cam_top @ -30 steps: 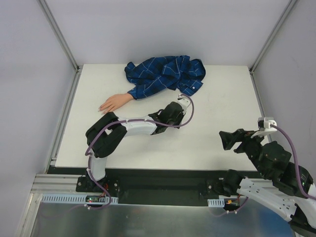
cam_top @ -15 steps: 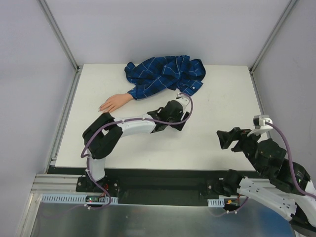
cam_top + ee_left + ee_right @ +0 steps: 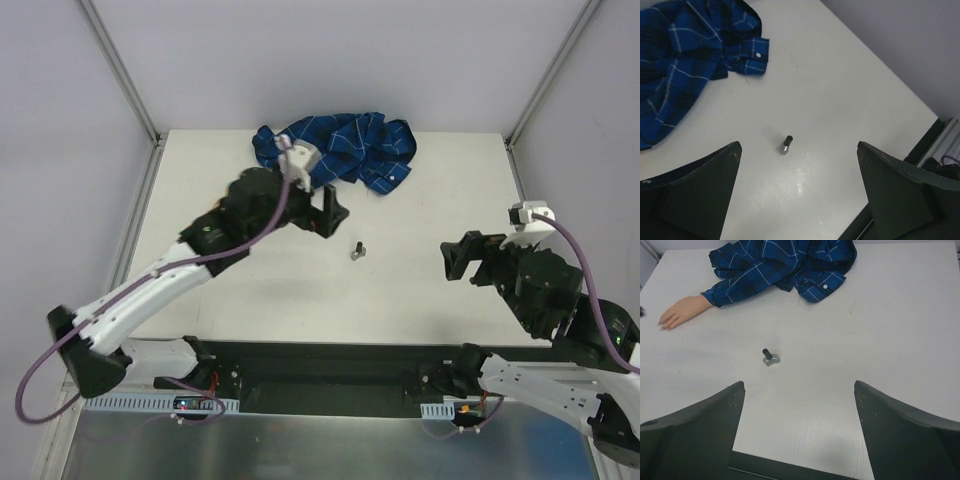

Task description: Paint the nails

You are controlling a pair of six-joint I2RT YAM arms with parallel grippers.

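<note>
Right, my left gripper (image 3: 328,212) backed off the bottle (image 3: 356,250), fingers spread, empty; right gripper (image 3: 799,385) likewise; nails (image 3: 664,322) untouched, I judge.

Small peach dummy hand (image 3: 682,310), lying flat on the white bench (image 3: 890,340), wrist tucked in the blue white-checked sleeve (image 3: 722,292), fingers stretched away from the sleeve, nails (image 3: 665,324) at the fingertips farthest from the sleeve, too tiny to show any colour
</note>
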